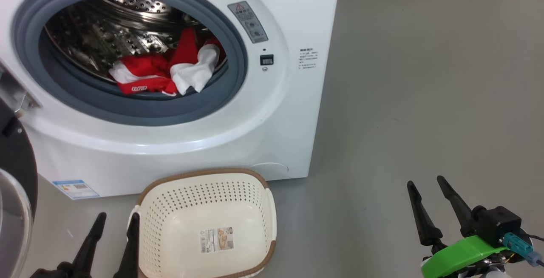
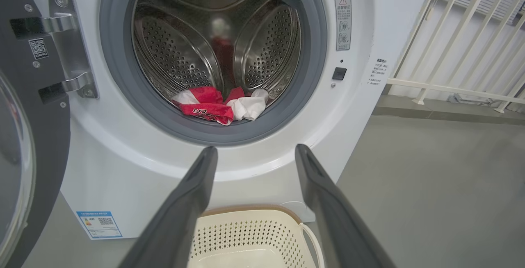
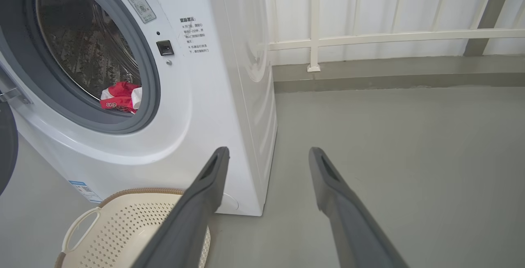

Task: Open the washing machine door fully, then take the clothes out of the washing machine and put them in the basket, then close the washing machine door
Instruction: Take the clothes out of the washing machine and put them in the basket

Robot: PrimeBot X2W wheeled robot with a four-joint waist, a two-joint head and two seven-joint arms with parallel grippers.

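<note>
Clothes (image 1: 161, 72) likely soft, light; pinch raised red fold. Left pincer (image 1: 118, 215) and right pincer (image 1: 425, 180) apart, empty

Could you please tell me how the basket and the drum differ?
The drum is shiny steel and holds the red and white clothes; the basket is cream plastic and holds no clothes. The drum opens to the front, the basket upward. Both are perforated.
</note>
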